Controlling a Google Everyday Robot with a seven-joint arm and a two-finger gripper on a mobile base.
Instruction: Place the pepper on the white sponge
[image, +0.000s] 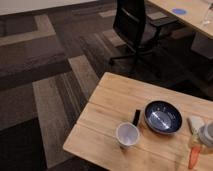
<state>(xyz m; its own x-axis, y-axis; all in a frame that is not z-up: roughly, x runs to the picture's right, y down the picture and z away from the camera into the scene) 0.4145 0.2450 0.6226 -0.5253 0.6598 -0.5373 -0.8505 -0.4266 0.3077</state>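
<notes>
The pepper (194, 157) is a slim orange-red shape at the table's front right, just below my gripper (204, 138), which shows as a pale grey rounded mass at the right edge of the view. The pepper touches or hangs from the gripper's lower end; I cannot tell whether it is held. The white sponge (195, 123) is a pale oblong block lying on the table right of the dark blue bowl (163, 117), just above and left of the gripper. The pepper is in front of the sponge, not on it.
A white paper cup (127, 135) stands near the front edge of the wooden table (115, 95). A small black oblong object (136, 117) lies between cup and bowl. A black office chair (135, 25) stands behind the table, and another desk (185, 15) at the far right.
</notes>
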